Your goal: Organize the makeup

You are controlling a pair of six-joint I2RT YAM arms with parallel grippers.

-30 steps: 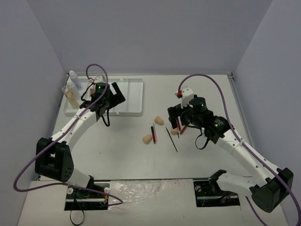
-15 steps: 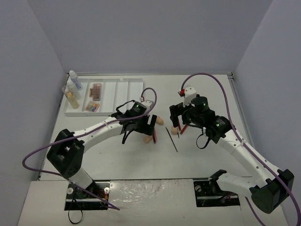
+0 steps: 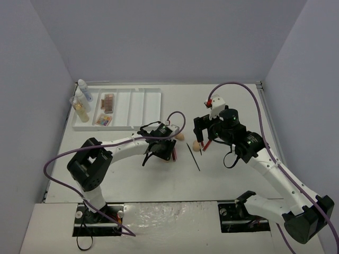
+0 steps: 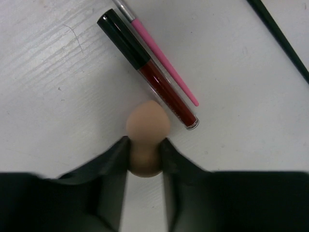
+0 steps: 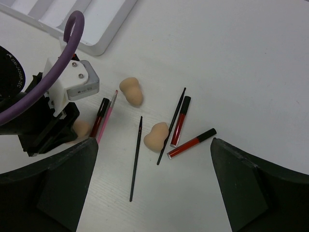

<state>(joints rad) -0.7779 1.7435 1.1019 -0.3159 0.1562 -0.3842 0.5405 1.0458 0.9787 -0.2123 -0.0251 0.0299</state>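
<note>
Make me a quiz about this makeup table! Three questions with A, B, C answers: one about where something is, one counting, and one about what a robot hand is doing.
1. Where do the eyeshadow palettes lie?
A) inside the white tray
B) to the right of it
C) in front of it

2. How many peach sponges show in the right wrist view?
A) one
B) three
C) five

3. What is the left gripper doing?
A) hanging wide open
B) pinching a peach sponge
C) resting shut and empty

Answers:
1 A, the palettes lie inside the tray.
2 B, two lie in the open, the second at, and one peeks out beside the left gripper.
3 B, its fingers press the sponge from both sides.
</note>
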